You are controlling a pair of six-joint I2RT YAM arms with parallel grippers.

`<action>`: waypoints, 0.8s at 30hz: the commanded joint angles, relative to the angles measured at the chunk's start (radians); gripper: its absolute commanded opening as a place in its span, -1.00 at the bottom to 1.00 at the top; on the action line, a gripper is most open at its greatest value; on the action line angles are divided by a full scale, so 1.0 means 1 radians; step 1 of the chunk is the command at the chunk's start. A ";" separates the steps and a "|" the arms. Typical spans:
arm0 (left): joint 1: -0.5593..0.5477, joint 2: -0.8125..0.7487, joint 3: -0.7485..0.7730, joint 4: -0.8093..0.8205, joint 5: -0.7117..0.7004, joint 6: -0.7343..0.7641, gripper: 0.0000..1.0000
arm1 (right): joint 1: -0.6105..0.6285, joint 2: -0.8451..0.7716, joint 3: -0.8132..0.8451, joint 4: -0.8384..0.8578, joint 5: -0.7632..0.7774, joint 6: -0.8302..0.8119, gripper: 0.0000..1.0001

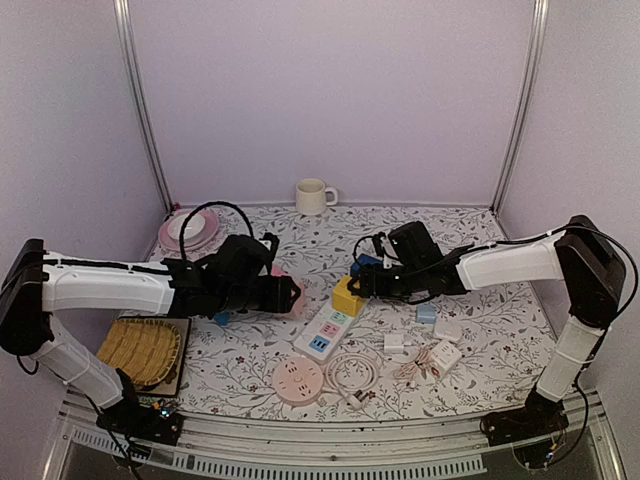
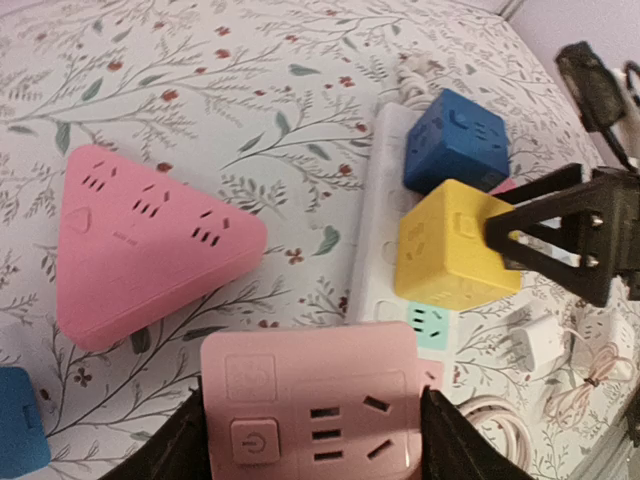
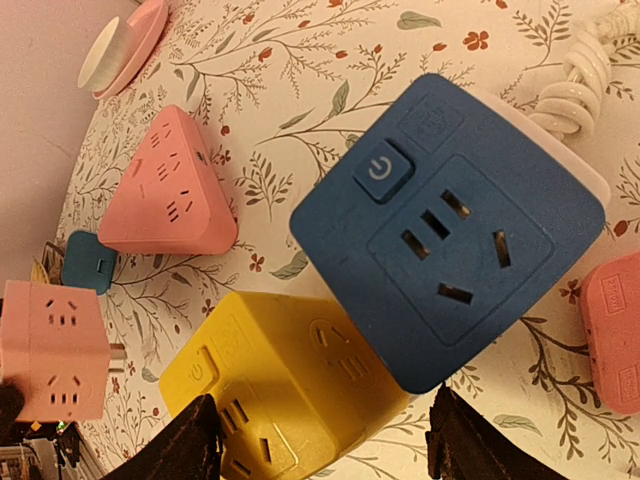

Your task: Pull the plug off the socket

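A cube plug sits on the power strip, second cube just behind. Far back stands a mug.

The top camera looks down from above and behind the arms on the whole table, while both wrist cameras sit low and very near, the left one facing right, the right one facing left, and these two share the yellow cube and the pink triangle.
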 commanded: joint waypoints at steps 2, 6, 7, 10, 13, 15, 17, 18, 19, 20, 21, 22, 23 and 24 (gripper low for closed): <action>0.112 -0.062 -0.146 0.079 0.122 -0.127 -0.09 | -0.005 -0.005 0.006 -0.096 0.020 -0.023 0.46; 0.165 -0.076 -0.216 0.137 0.195 -0.155 -0.09 | -0.004 -0.024 0.009 -0.098 0.018 -0.026 0.45; 0.171 -0.075 -0.227 0.142 0.204 -0.157 -0.08 | -0.004 -0.030 0.009 -0.098 0.017 -0.026 0.45; 0.183 -0.068 -0.243 0.147 0.220 -0.158 -0.07 | -0.005 -0.045 0.008 -0.101 0.018 -0.026 0.45; 0.190 -0.067 -0.253 0.145 0.224 -0.159 0.00 | -0.005 -0.058 0.006 -0.104 0.020 -0.026 0.46; 0.193 -0.067 -0.256 0.139 0.217 -0.161 0.12 | -0.004 -0.065 0.004 -0.104 0.022 -0.026 0.45; 0.196 -0.070 -0.255 0.123 0.203 -0.161 0.33 | -0.004 -0.068 0.005 -0.106 0.022 -0.025 0.45; 0.196 -0.072 -0.252 0.118 0.198 -0.161 0.43 | -0.004 -0.070 0.005 -0.106 0.021 -0.026 0.45; 0.195 -0.075 -0.251 0.107 0.186 -0.159 0.51 | -0.004 -0.071 0.005 -0.107 0.021 -0.025 0.45; 0.196 -0.077 -0.248 0.097 0.174 -0.158 0.56 | -0.005 -0.073 0.005 -0.107 0.021 -0.025 0.45; 0.196 -0.082 -0.245 0.087 0.162 -0.156 0.59 | -0.005 -0.076 0.005 -0.109 0.021 -0.025 0.45; 0.196 -0.085 -0.241 0.075 0.147 -0.155 0.62 | -0.004 -0.077 0.004 -0.108 0.023 -0.026 0.45; 0.195 -0.089 -0.237 0.061 0.131 -0.153 0.64 | -0.004 -0.080 0.002 -0.110 0.027 -0.027 0.45; 0.195 -0.093 -0.232 0.050 0.119 -0.149 0.65 | -0.004 -0.083 0.001 -0.111 0.031 -0.027 0.45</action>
